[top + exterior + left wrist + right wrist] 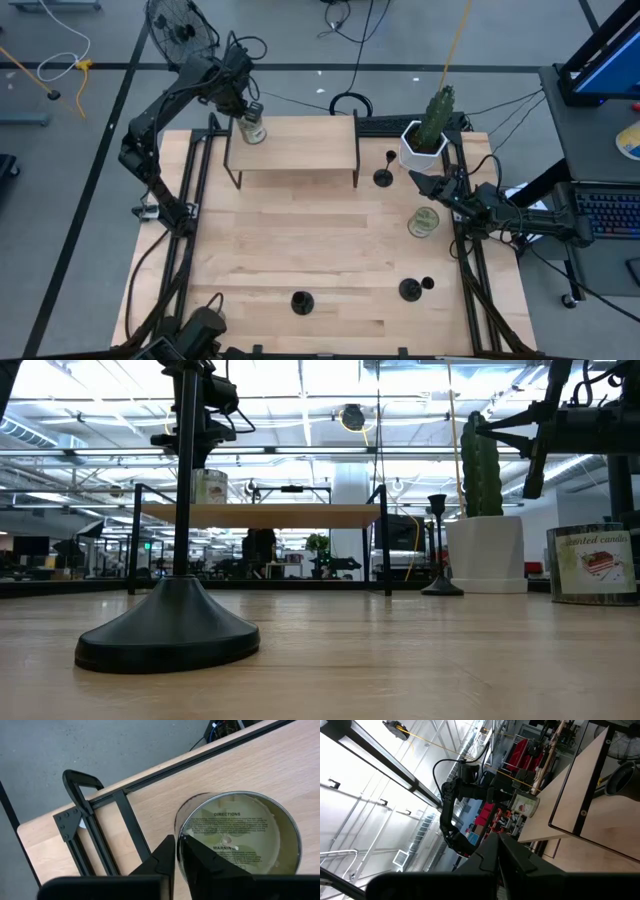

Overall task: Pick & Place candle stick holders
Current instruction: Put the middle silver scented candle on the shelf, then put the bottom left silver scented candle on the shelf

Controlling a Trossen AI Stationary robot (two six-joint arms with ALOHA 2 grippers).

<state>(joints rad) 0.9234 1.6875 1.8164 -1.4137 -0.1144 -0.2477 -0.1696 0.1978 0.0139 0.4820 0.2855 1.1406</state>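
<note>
Landmark: shelf (292, 150).

- Two candle holders (301, 301) (409, 290): table's near edge, well apart from the shelf.
- Third holder (383, 177): beside its right leg.
- Right gripper (424, 185): near the cactus pot (421, 143), fingers pressed together.
- Left gripper (246, 115): over the shelf's left end, pinching a glass jar (252, 130).

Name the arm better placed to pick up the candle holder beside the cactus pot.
Right. The right gripper hovers close beside that candle holder, while the left gripper is occupied at a glass jar on the raised shelf.

The glass jar (239, 837) base label reads "DIRECTIONS" and "WARNING" — another jar (592, 564) (low view) reads "scented candles".
</note>
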